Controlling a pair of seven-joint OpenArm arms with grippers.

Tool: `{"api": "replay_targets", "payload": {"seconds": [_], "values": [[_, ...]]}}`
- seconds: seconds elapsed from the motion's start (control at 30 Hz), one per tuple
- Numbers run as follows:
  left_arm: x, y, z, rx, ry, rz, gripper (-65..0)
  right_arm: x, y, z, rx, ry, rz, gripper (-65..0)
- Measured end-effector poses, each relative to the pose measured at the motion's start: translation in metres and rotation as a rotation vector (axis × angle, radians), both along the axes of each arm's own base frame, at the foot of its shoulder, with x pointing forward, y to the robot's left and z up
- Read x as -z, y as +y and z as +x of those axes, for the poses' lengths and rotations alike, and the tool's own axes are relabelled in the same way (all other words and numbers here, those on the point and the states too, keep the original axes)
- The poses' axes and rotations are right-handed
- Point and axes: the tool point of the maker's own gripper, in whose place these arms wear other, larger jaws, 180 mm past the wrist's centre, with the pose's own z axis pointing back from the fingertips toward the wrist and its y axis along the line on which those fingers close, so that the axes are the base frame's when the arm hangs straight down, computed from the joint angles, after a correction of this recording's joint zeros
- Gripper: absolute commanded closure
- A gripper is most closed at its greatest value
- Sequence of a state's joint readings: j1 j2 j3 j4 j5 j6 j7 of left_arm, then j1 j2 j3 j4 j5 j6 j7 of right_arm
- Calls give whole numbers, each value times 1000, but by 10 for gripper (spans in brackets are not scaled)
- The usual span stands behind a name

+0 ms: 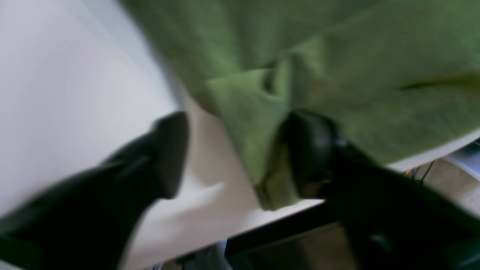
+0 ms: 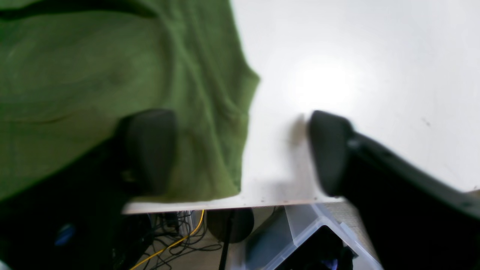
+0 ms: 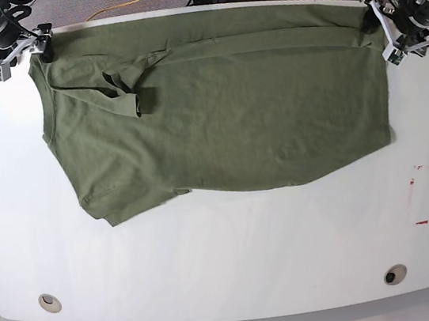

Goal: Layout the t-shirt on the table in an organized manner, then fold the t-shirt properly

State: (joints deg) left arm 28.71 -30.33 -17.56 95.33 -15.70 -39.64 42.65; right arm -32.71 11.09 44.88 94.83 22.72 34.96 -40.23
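The olive-green t-shirt (image 3: 222, 103) lies spread across the far half of the white table (image 3: 211, 249), with one sleeve (image 3: 127, 81) folded over onto its body. My left gripper (image 1: 240, 153) is open at the shirt's far right corner (image 3: 392, 28). A corner of the t-shirt (image 1: 262, 123) lies loose between its fingers and ends just short of the table edge. My right gripper (image 2: 240, 150) is open at the far left corner (image 3: 19, 52). One of its fingers (image 2: 150, 150) is over the t-shirt (image 2: 75, 75), the other is over bare table (image 2: 356, 56).
A red dashed rectangle (image 3: 426, 193) marks the table at the right. Two round grommet holes (image 3: 49, 302) (image 3: 394, 273) sit near the front edge. Beyond the far edge are cables (image 2: 176, 240) and a clear plastic box (image 2: 300, 240).
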Motion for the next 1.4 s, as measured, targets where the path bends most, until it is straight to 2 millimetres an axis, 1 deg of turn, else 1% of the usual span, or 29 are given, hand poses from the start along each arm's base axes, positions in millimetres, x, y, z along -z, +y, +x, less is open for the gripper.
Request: {"api": "replay_targets", "payload": {"seconds": [0.1,0.2,0.23,0.3,0.4,0.53,0.63,0.73,0.83,0.93,1.0,1.03,1.1,1.13,1.17,1.2,1.23,1.27,1.3,1.37,1.4], "values": [[-1,2,1,1,-2,12,-556,0,0,0,-1,-1,-1,-599],[-2,3,3,3,-3,15,-557,-4,-3,1,-2,4,-18,-599],[-3,2,3,6,-4,18,-557,-5,-5,-1,3,19,-24,-599],[-5,1,6,15,-7,33,-558,-11,-10,-1,6,20,-55,-599],[-8,0,8,34,2,63,-558,-27,-15,5,3,-10,-97,-599],[-15,-1,14,48,-5,87,-560,-44,-13,15,-38,-17,-136,-601],[-23,-2,22,60,-22,108,-560,-58,-9,24,-72,-20,-167,-601],[-33,-4,37,68,-63,117,-560,-73,-6,35,-96,-41,-202,-599],[-44,-7,48,80,-105,124,-556,-82,-3,43,-111,-62,-216,-598],[-52,-12,53,95,-132,124,-554,-82,0,49,-110,-69,-206,-583],[-53,-14,54,99,-136,123,-547,-83,1,52,-108,-83,-193,-531],[-54,-14,55,100,-139,123,-535,-85,3,54,-108,-95,-186,-490],[-56,-13,58,98,-145,130,-485,-89,7,60,-112,-129,-157,-380],[-58,-14,61,97,-153,131,-439,-90,9,62,-114,-142,-142,-306],[-62,-13,66,93,-167,133,-410,-92,12,64,-116,-159,-124,-263],[-65,-12,70,85,-181,133,-347,-92,14,65,-116,-166,-115,-176],[-69,-12,75,78,-203,127,-287,-93,18,68,-121,-182,-95,-108],[-73,-11,79,61,-227,121,-247,-94,21,69,-124,-192,-80,-59],[-76,-10,82,43,-245,113,-189,-95,22,70,-125,-199,-70,-10],[-79,-8,86,4,-271,103,-113,-96,28,72,-132,-213,-48,0],[-79,-8,86,-12,-273,98,-69,-95,30,73,-140,-214,-41,-11]]}}
